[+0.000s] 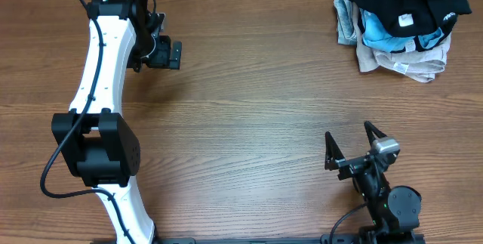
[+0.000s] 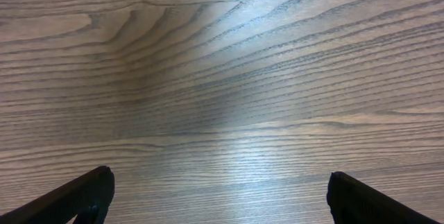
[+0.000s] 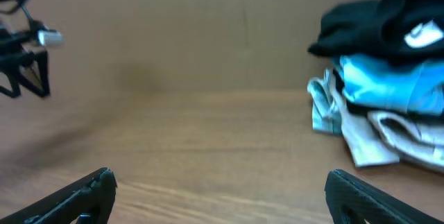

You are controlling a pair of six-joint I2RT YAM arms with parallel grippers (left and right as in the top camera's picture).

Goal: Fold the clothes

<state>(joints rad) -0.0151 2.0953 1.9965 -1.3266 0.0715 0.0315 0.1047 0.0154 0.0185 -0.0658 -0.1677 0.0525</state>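
Overhead, the clothes lie piled at the table's far right corner, well apart from my left gripper and right gripper. Left wrist: fingers spread over bare wood. Right wrist: fingers spread, pile ahead to the right.

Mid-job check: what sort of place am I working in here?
Probably a robot lab bench, not a home: bare wood-grain table, left arm and right arm at its edge, one pile of clothes, plain brown backdrop.
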